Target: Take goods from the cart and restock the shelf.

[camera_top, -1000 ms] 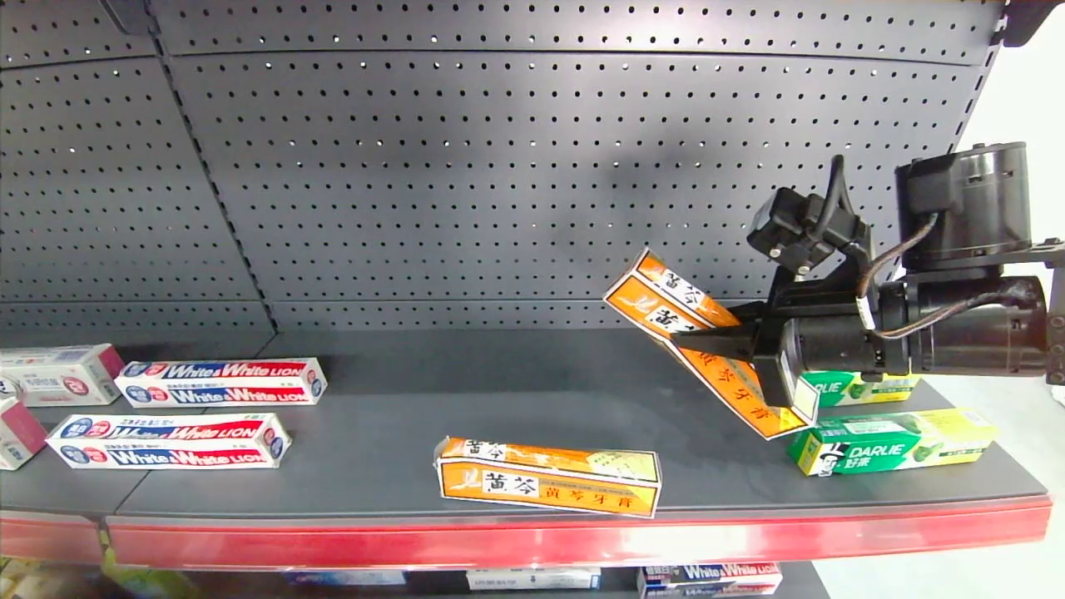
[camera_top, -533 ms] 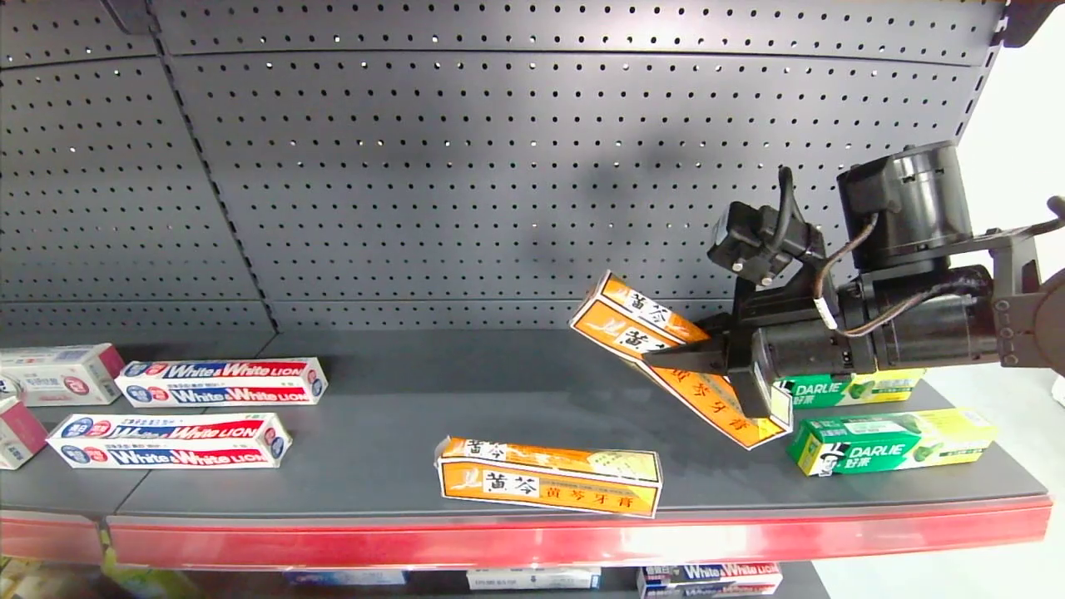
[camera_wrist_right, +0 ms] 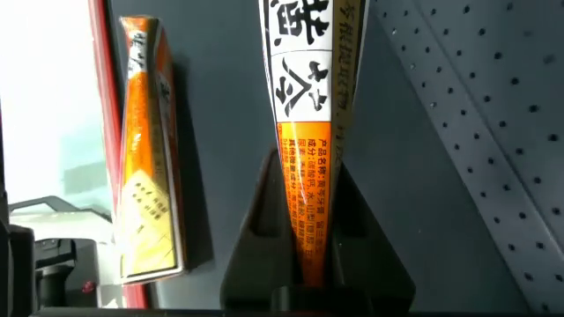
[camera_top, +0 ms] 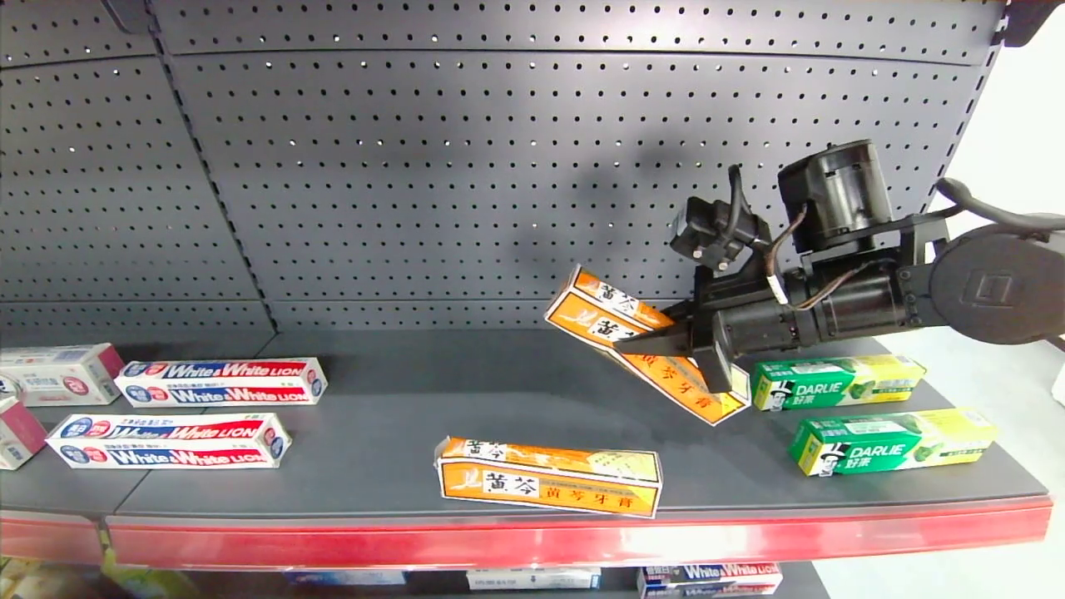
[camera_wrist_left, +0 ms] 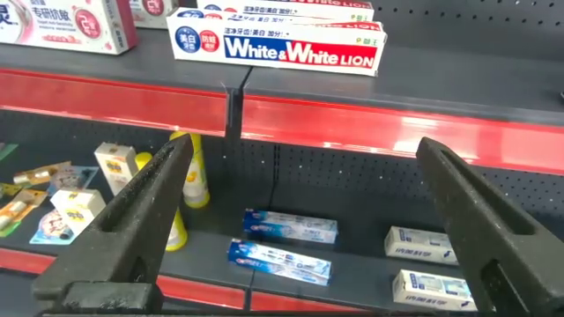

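As the right claw clamps it, the orange box — half-hidden — tilts.

Left end of the shelf: two red-and-white toothpaste boxes lying flat, pink-ended boxes just beside them. Right end, two green boxes, one behind the other. Down below, yellow bottles and blue-and-white boxes.

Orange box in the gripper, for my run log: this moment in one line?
right gripper shut on orange box | box tilted over shelf | left gripper open
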Tool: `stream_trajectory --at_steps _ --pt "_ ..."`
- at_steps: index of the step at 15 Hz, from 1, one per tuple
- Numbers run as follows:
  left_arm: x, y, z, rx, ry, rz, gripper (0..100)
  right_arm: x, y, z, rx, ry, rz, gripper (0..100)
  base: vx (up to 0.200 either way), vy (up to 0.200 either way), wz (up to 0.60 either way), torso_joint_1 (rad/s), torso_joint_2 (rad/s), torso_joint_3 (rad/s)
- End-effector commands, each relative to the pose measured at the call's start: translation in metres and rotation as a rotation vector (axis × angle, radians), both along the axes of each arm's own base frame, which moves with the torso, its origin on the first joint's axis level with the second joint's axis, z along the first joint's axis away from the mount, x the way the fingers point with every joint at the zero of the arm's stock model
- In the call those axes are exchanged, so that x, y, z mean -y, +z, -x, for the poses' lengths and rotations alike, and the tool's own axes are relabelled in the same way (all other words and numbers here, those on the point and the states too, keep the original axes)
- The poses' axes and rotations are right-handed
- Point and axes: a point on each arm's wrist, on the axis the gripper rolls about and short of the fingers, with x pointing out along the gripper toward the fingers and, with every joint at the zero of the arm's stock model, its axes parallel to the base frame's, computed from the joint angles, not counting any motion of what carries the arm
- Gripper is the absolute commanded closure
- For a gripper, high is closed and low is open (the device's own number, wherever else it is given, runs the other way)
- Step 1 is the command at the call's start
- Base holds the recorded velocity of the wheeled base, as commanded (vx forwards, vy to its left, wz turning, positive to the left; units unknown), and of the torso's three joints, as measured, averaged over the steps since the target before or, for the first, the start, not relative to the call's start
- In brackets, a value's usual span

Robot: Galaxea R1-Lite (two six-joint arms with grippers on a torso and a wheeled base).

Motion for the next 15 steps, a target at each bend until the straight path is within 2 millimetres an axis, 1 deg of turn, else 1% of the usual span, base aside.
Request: stream_trajectory --at_steps 1,3,7,10,15 --pt "0.000 0.000 0.000 -0.002 0.000 0.000 0 -0.007 -0.010 -0.011 -0.025 0.007 0.016 100 0.000 0.000 0.00 0.000 0.00 0.000" --pt "0.000 0.000 0.000 0.000 -0.002 0.000 0 -0.006 -0.012 -0.011 -0.032 0.031 0.031 100 0.000 0.000 0.00 0.000 0.00 0.000" --pt "0.000 0.000 0.000 0.000 0.000 0.000 0 -0.009 -0.011 -0.002 -0.050 0.053 0.052 100 0.000 0.000 0.00 0.000 0.00 0.000" --pt "0.000 0.000 0.000 0.000 0.000 0.000 0 -0.011 -0.014 0.001 -0.068 0.064 0.064 100 0.000 0.000 0.00 0.000 0.00 0.000" --pt "0.000 0.000 0.000 0.000 0.000 0.000 0 -0.006 -0.015 -0.005 -0.034 0.069 0.088 100 0.000 0.000 0.00 0.000 0.00 0.000"
